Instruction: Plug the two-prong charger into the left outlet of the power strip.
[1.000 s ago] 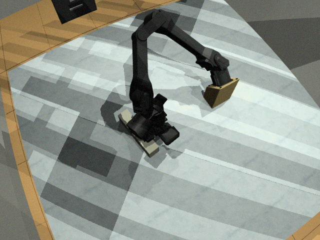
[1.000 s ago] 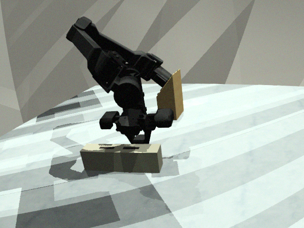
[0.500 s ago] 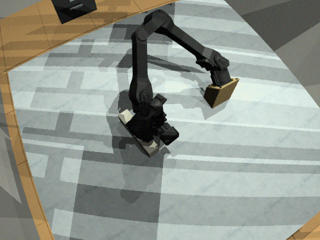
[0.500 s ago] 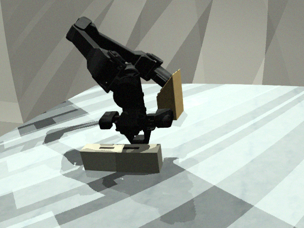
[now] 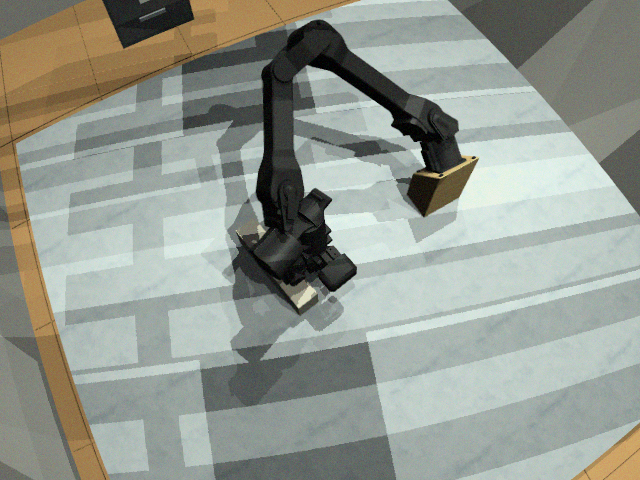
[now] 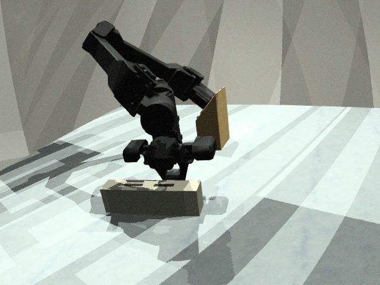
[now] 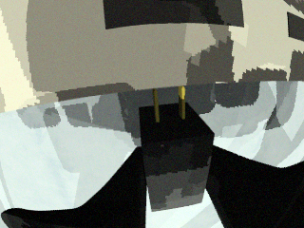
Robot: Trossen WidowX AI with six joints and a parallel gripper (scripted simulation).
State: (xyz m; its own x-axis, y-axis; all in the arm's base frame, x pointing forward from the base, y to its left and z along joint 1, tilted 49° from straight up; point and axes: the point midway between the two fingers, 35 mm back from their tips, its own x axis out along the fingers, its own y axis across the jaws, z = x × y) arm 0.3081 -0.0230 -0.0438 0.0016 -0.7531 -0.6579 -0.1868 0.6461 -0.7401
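Note:
The cream power strip (image 5: 307,298) (image 6: 150,202) (image 7: 95,57) lies on the table below the wrist. Its top shows two dark outlet recesses in the exterior view; in the wrist view one recess (image 7: 171,13) is at the top centre and part of another at the right edge. My gripper (image 6: 173,175) (image 7: 167,149) is shut on the black charger (image 7: 178,154), above the strip's far long side in the exterior view. The charger's two gold prongs (image 7: 182,102) point towards the strip, their tips at its edge in the wrist view and not in an outlet. The arm hides the fingertips in the top view.
A tan wedge-shaped block (image 5: 448,186) (image 6: 222,119) under the arm's base stands behind the strip in the exterior view. A dark drawer unit (image 5: 149,20) is at the top left of the top view. Striped shadows cross the pale marbled table top (image 5: 465,361).

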